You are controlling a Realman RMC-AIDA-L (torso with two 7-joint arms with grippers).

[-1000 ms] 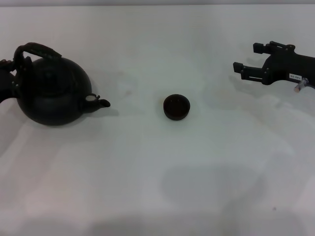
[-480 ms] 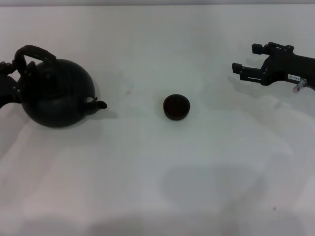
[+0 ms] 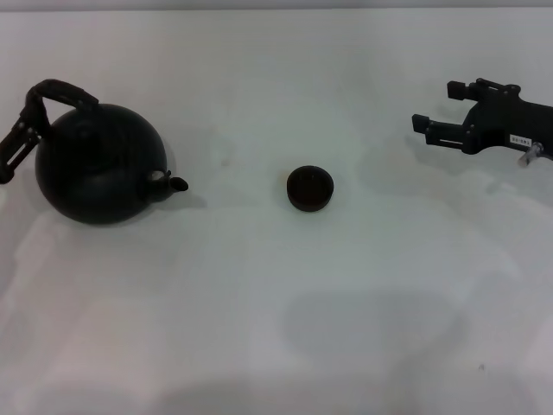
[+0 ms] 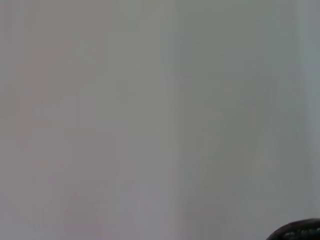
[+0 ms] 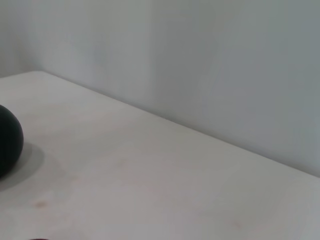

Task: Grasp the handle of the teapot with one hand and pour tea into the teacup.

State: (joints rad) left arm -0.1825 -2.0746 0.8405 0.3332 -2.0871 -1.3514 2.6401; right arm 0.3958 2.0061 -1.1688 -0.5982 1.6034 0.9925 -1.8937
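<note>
A bare test bench in a lab-like room: a plain white table (image 3: 276, 303) whose far edge meets a blank grey wall (image 5: 225, 60), with only a black teapot (image 3: 99, 164) and teacup (image 3: 309, 188) on it.

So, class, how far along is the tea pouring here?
Done: the teapot has been moved and set back down; it stands upright on the table, spout toward the teacup. In hand: the left end effector is drawing back from the handle. Left: only moving it clear of the teapot. The right end effector hangs open, idle, far right.
</note>
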